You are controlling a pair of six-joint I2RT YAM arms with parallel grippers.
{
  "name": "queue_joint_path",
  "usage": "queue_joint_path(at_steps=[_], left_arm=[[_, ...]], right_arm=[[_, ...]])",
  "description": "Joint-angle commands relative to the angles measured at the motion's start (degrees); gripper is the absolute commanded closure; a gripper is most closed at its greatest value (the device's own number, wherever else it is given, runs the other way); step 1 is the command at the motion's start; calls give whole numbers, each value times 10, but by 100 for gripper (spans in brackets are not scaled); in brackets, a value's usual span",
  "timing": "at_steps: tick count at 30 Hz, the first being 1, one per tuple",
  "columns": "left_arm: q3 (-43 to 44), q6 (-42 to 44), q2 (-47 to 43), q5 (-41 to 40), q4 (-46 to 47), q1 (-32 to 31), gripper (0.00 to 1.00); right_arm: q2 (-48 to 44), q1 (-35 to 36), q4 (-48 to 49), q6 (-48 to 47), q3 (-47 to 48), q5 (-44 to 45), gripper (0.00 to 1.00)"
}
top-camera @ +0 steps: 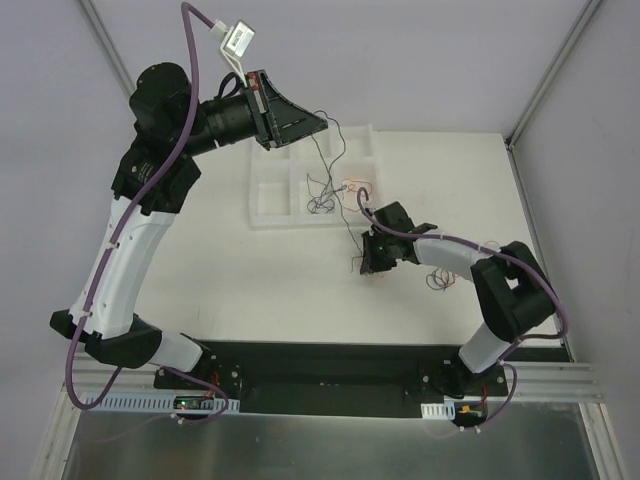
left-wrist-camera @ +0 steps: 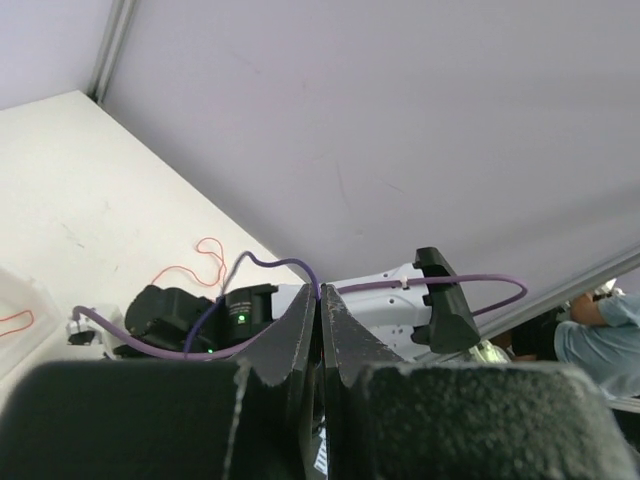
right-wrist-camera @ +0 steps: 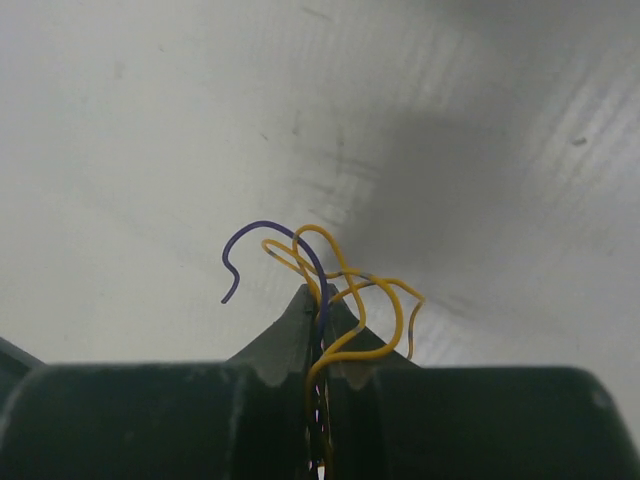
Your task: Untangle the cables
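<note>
Left end effector [top-camera: 322, 122] was up high over the white tray [top-camera: 268, 205], and we saw its fingers [left-wrist-camera: 300, 330] pressed together. A thin dark cable [top-camera: 322, 165] trailed from its tip down to a small tangle [top-camera: 320, 200] in a tray compartment. A red cable [top-camera: 357, 187] lay in the next compartment. Over on the right, the right end effector [top-camera: 372, 265] sat low on the counter [top-camera: 250, 280], clamped on the purple and yellow cables [right-wrist-camera: 318, 268], whose loops curled out past the fingertips. We spotted more loose cables [top-camera: 438, 281] on the counter beside the right forearm.
</note>
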Motion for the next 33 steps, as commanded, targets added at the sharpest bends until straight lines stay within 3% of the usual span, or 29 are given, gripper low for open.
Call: queue_joint_path(at_steps=[1, 9, 21, 26, 33], left_arm=[[23, 26, -19, -44, 18, 16, 100], [77, 20, -31, -92, 15, 81, 100], [270, -9, 25, -87, 36, 176, 100], [269, -45, 27, -72, 69, 205, 100], [188, -67, 34, -59, 73, 205, 100]], right_arm=[[-28, -10, -64, -14, -23, 63, 94], [-66, -45, -65, -1, -76, 78, 93], [-31, -88, -63, 19, -71, 51, 93], [-32, -95, -65, 12, -69, 39, 91], [-62, -93, -93, -4, -58, 1, 89]])
